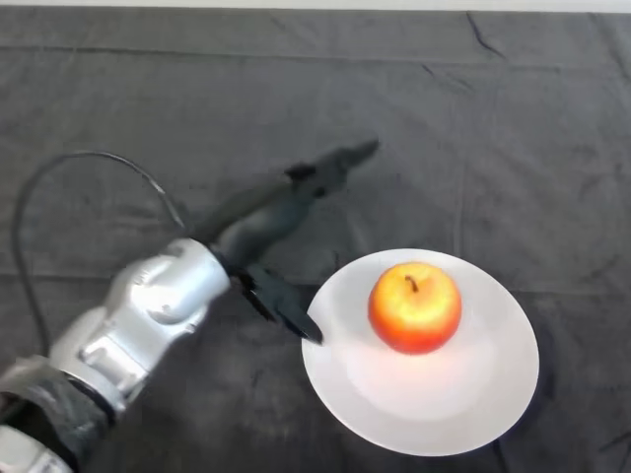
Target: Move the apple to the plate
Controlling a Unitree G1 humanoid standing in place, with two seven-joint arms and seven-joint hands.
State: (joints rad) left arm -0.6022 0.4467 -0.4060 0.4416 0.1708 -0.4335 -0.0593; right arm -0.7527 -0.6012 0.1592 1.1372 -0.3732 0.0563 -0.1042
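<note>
A red and yellow apple (415,305) stands upright on a white plate (463,394) at the lower right of the head view. My left hand (268,222) is just left of the plate, clear of the apple. Its fingers (340,163) stretch straight toward the upper right and its thumb (286,305) points down to the plate's left rim. The hand is open and holds nothing.
The dark wrinkled cloth (493,128) covers the whole table. My silver-grey forearm (138,325) comes in from the lower left.
</note>
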